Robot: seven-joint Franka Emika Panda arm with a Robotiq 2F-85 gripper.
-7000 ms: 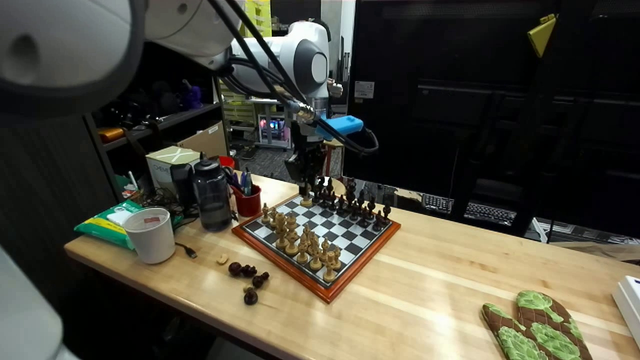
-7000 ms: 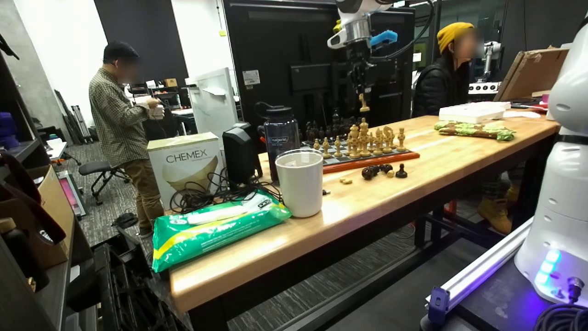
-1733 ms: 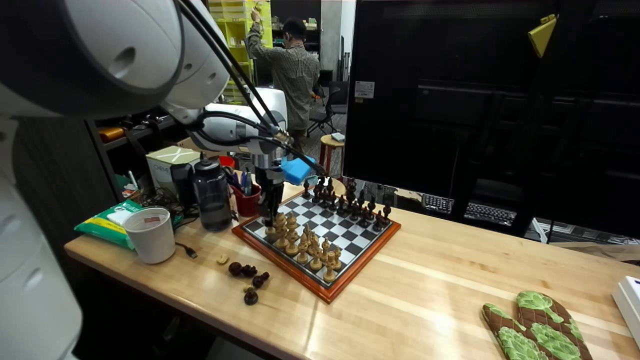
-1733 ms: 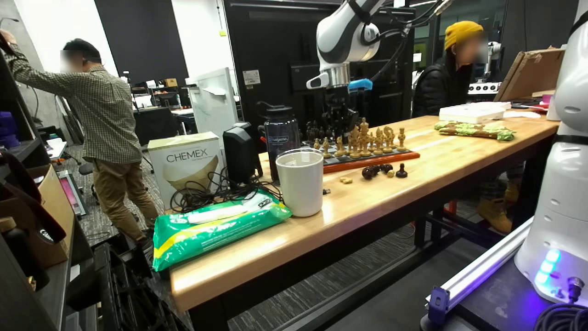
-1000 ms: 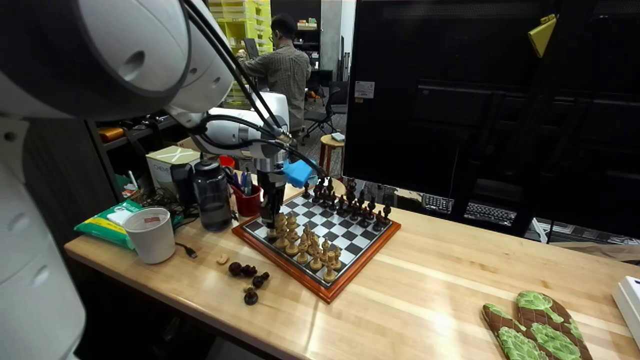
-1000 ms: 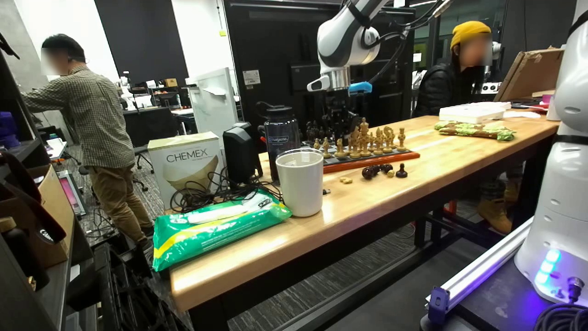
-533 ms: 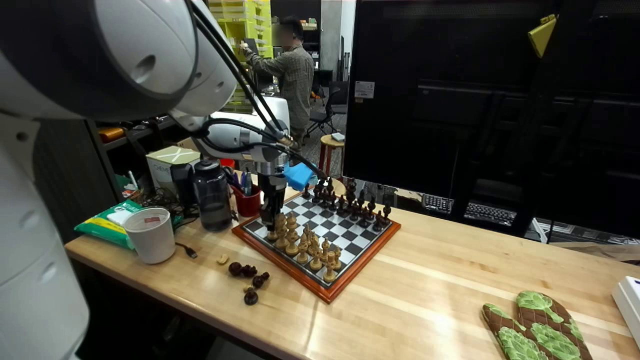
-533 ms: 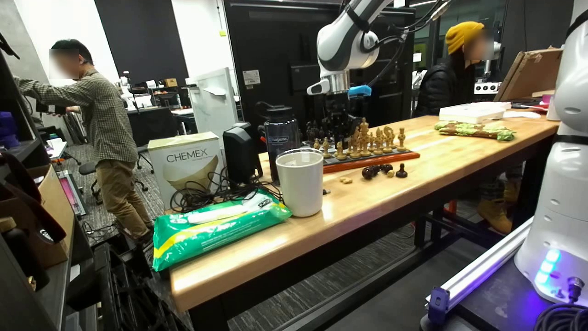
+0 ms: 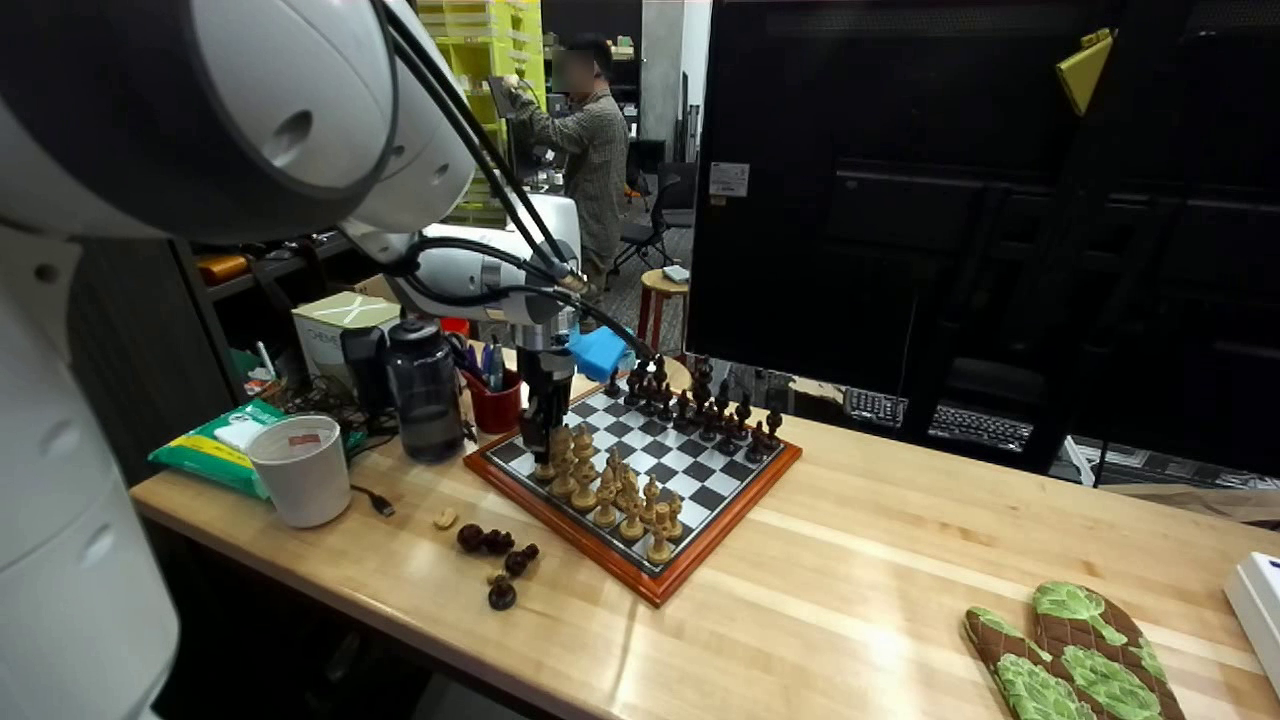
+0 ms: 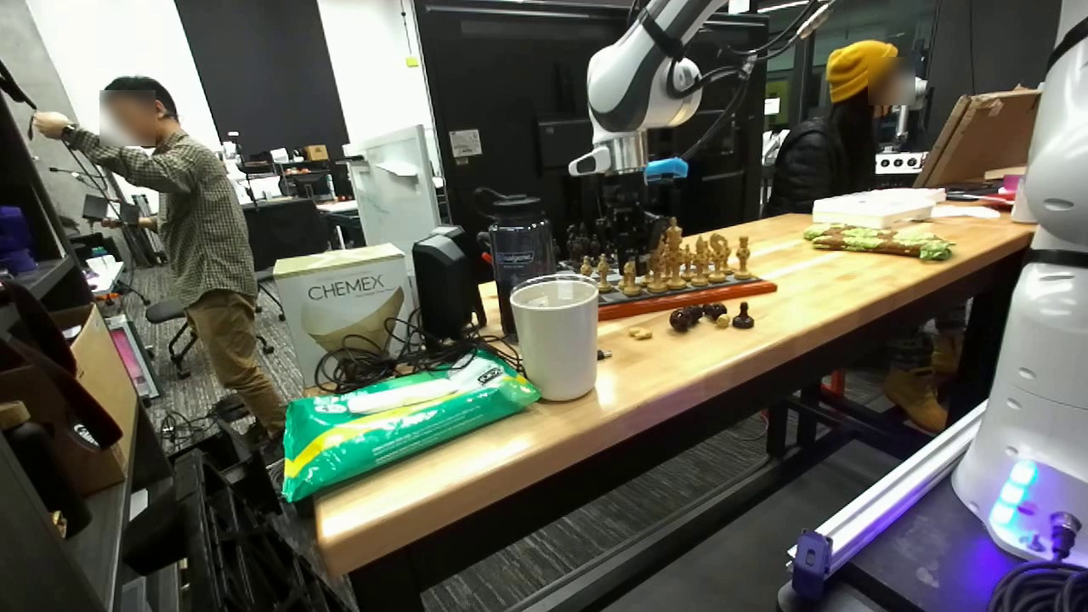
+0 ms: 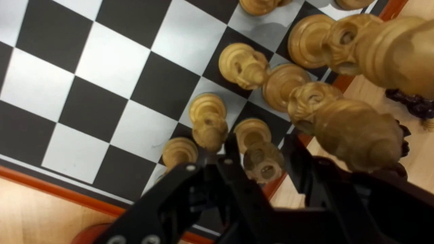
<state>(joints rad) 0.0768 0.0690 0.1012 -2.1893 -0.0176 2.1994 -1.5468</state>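
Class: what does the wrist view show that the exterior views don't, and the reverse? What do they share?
Only the wrist view clearly shows the black gripper open, its fingers either side of a pale wooden chess piece. Only the exterior views show the white cylindrical cup and green plastic pack. All share the gripper and the red-rimmed checkered chessboard.

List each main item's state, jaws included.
Jaws: parted, pale chess piece between them
Chessboard: flat, bearing pieces
Loose dark chess pieces: one standing, others toppled
Nalgene bottle: upright, capped
White cup: upright
Wipes pack: flat
Red cup: holding pens
Black cables: tangled
Oven mitt: flat
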